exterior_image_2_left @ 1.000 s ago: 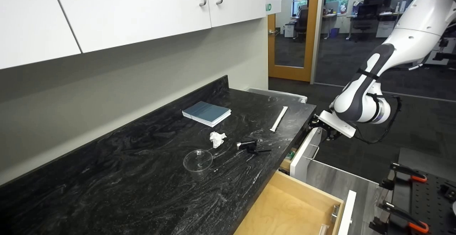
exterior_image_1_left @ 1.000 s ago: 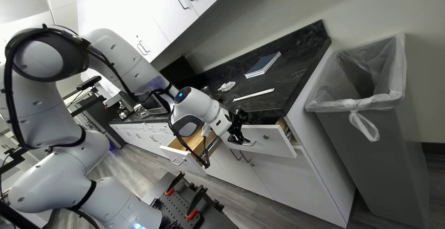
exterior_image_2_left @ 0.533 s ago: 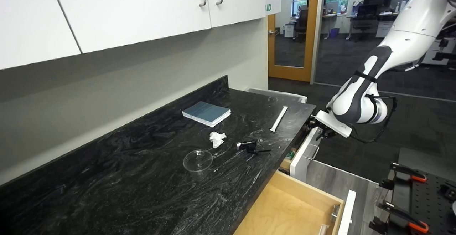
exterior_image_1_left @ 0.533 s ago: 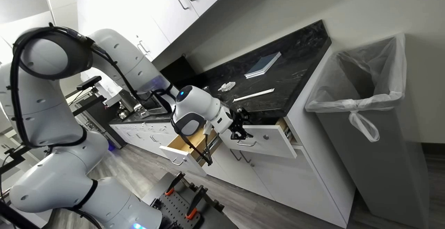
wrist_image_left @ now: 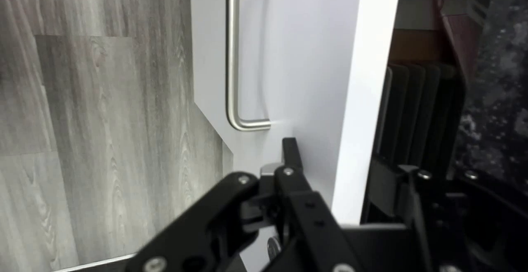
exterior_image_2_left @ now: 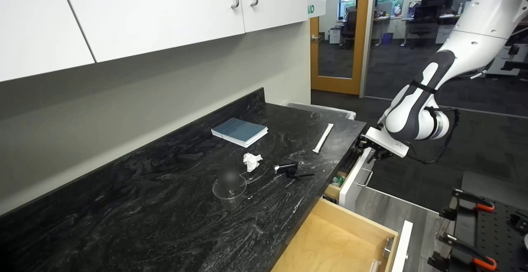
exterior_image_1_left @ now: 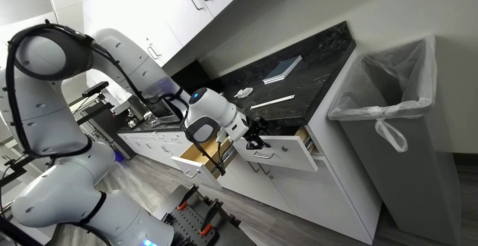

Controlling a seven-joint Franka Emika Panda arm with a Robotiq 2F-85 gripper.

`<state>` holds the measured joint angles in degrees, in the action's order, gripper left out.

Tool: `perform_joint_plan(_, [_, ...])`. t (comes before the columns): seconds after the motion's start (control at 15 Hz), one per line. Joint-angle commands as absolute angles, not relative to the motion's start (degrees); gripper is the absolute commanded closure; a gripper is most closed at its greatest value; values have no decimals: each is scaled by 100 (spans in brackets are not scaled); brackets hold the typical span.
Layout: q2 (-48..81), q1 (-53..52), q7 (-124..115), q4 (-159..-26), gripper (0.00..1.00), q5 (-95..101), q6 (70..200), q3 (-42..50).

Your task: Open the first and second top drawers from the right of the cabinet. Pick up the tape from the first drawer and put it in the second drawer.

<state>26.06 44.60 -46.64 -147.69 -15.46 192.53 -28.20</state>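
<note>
Partway through, to judge by the drawers of the white cabinet (exterior_image_1_left: 325,193). Done: opening of the second drawer (exterior_image_2_left: 354,221), well out from the cabinet in both exterior views. Probably in hand: opening of the first drawer (exterior_image_1_left: 291,158), out by a lesser amount. For this, likely, the placing of the gripper (wrist_image_left: 336,162) astride the drawer front in the wrist view: closed on the drawer front, one finger on the outer face, one inside, top edge between. Left, by inference: perhaps a further pull, then pick-up of the tape and transfer to the second drawer.

Tape: not identifiable in any view, presumably within the first drawer. Visible in the first drawer: a green item (exterior_image_2_left: 338,180) just behind the front in an exterior view; in the wrist view, dark slats (wrist_image_left: 412,115) and a reddish shape (wrist_image_left: 460,36), too shadowed to name. Visible in the second drawer: light wood flooring and a pale strip (exterior_image_2_left: 374,265) near the front, partly out of view. On the counter (exterior_image_2_left: 144,222): a clear cup (exterior_image_2_left: 231,197), contents too blurred to tell. Beside the cabinet end: a grey bin (exterior_image_1_left: 392,171) with translucent liner (exterior_image_1_left: 351,109).
</note>
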Motion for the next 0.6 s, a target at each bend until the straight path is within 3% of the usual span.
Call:
perform_joint_plan(0.0, [2130, 4232, -4670, -15290, 89, -1723, 18369, -2355])
perform_joint_plan(0.53, [1722, 4672, -4936, -16105, 89, -2066, 17982, -2272])
